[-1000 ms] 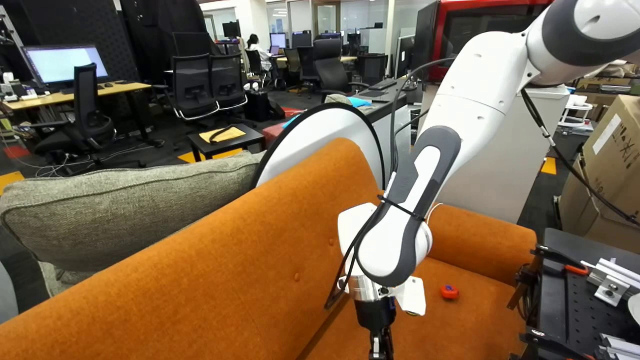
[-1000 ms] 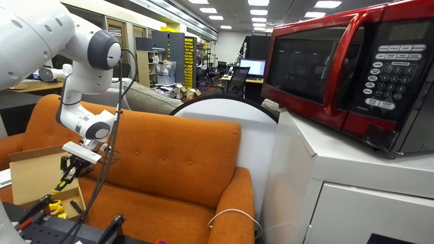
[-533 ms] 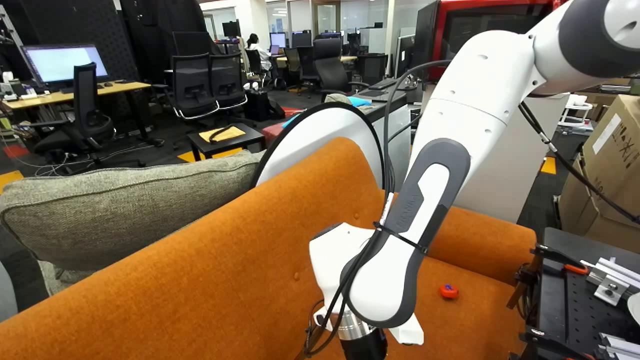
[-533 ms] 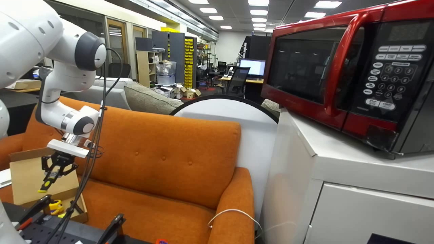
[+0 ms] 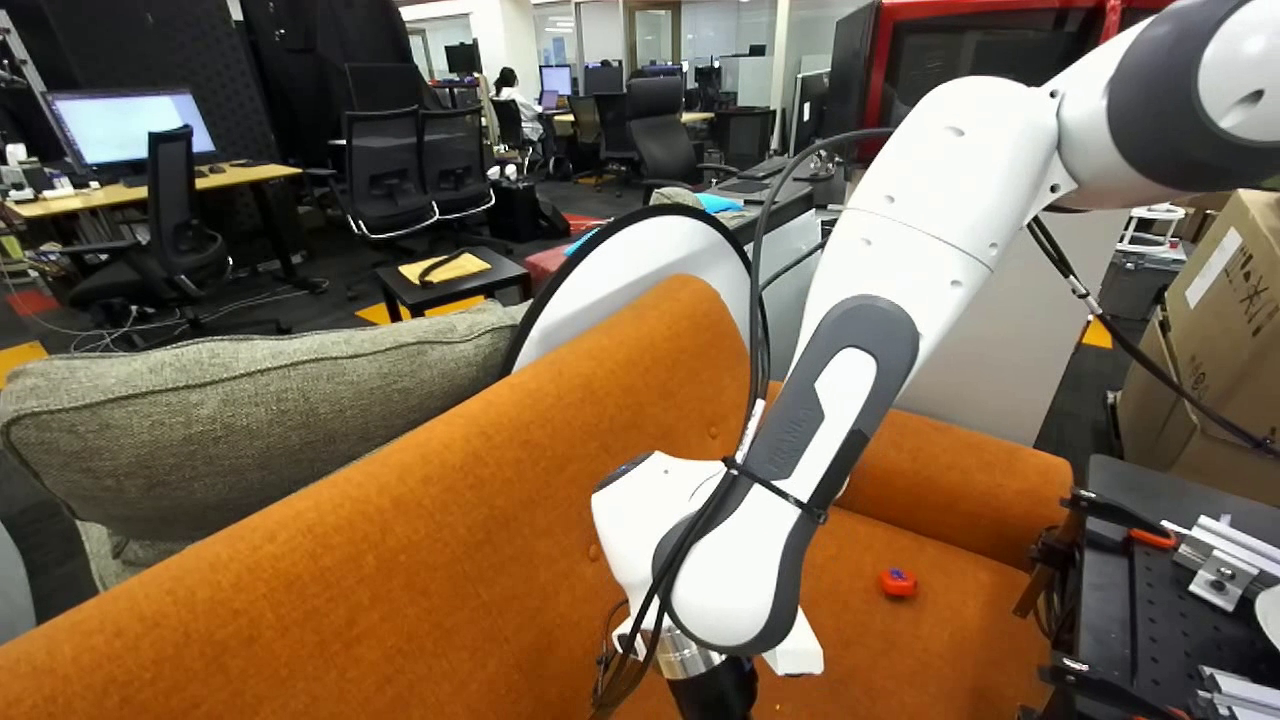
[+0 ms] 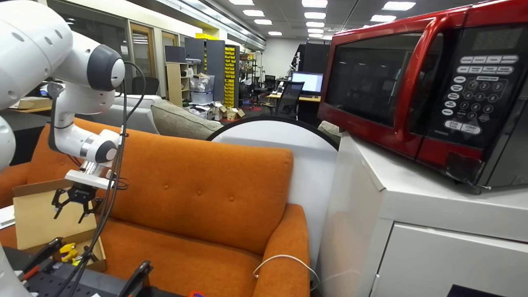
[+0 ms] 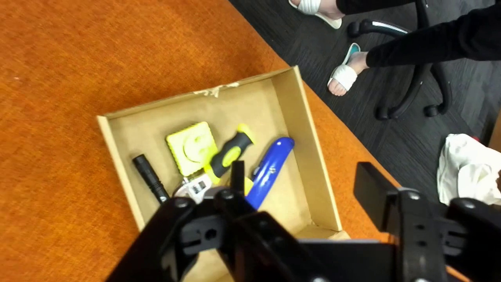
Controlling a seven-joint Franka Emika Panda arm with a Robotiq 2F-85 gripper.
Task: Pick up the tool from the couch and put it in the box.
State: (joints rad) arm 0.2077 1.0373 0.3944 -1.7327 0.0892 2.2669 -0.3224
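The tool, an adjustable wrench with a black-and-yellow handle (image 7: 231,156) and a metal head, lies inside the cardboard box (image 7: 309,141), partly behind one finger in the wrist view. My gripper (image 7: 303,184) is open over the box, its black fingers spread wide with nothing held. In an exterior view the gripper (image 6: 69,218) hangs in front of the box's raised lid (image 6: 33,210), above the box floor. The box rests on the orange couch (image 6: 214,181). Fingertips fall below the frame in the exterior view that shows the couch (image 5: 450,560) from one end.
Beside the tool lie a yellow square piece (image 7: 191,147), a blue tool (image 7: 270,172) and a black flashlight (image 7: 150,176). A small red round piece (image 5: 898,583) sits on the couch seat. A black table with clamps (image 5: 1160,610) borders the couch. Someone's feet (image 7: 344,76) show past the couch edge.
The gripper, shut on the tool half a second ago, has opened, and the tool has dropped into the box. Over the last second the arm has shifted.
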